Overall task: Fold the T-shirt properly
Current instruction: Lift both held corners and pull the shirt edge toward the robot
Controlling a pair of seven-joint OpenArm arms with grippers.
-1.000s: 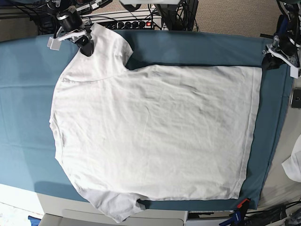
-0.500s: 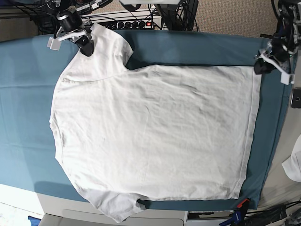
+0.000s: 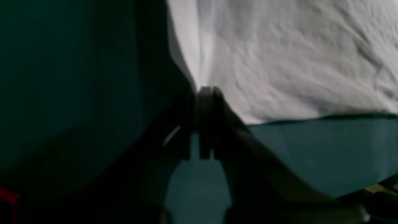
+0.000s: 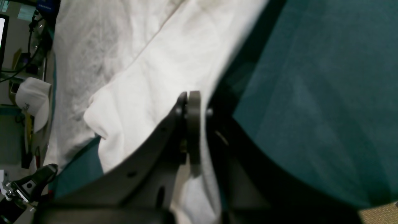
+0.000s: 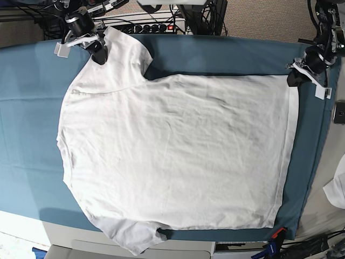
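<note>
The white T-shirt lies flat on the teal cloth, collar side left, hem right. My right gripper sits on the far sleeve at the top left. In the right wrist view the right gripper is shut, with the T-shirt bunched around its fingers. My left gripper rests at the hem's far right corner. Seen from the left wrist, the left gripper has its fingers pressed together right where the T-shirt edge meets them.
A power strip with a red light and cables lies behind the table. A white fabric piece hangs at the right edge. A red-and-black clamp grips the front right corner. The table's white front edge runs below.
My left gripper has moved left and down from over the teal cloth just beyond the shirt to the hem's far corner, and its jaws have closed. The right gripper and the shirt have not moved.
</note>
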